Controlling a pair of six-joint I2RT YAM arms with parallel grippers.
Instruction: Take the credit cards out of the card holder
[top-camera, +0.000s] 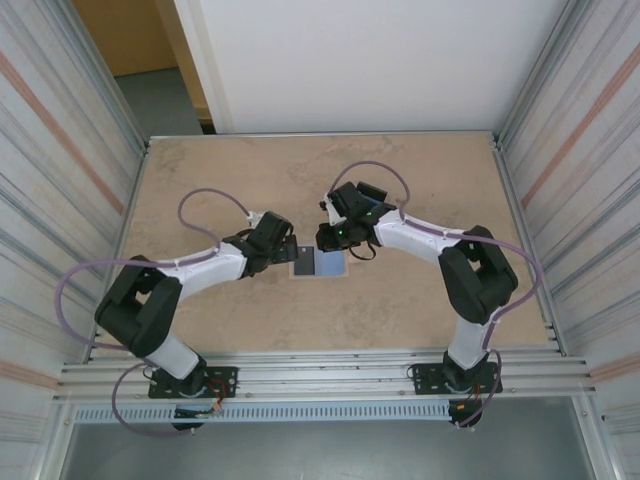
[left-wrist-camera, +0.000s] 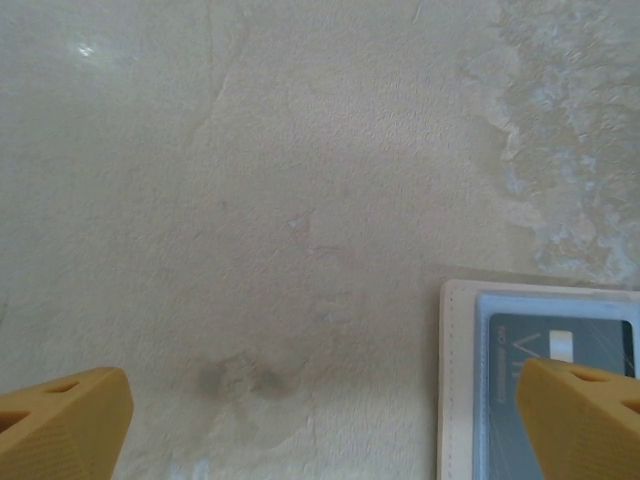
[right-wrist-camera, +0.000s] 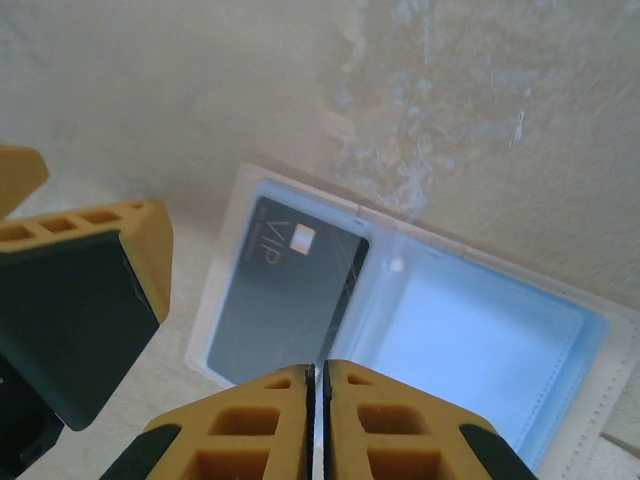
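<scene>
The card holder (top-camera: 331, 264) lies spread open on the table, beige rim up and light blue inside. A dark credit card (right-wrist-camera: 285, 300) marked VIP sits in its left clear pocket; the right pocket (right-wrist-camera: 480, 340) looks pale blue with no card to be seen. My right gripper (right-wrist-camera: 318, 378) hovers over the holder's far edge at the fold, jaws pressed together, with nothing visibly between them. My left gripper (left-wrist-camera: 320, 425) is open wide just left of the holder (left-wrist-camera: 455, 380), one fingertip (left-wrist-camera: 585, 420) over the dark card (left-wrist-camera: 505, 400), the other over bare table.
The beige marbled table (top-camera: 300, 180) stretches away behind the holder. Ribbed metal side walls (top-camera: 60, 180) and a rail (top-camera: 320, 370) at the near edge box in the workspace. Purple cables (top-camera: 200, 205) loop off both arms.
</scene>
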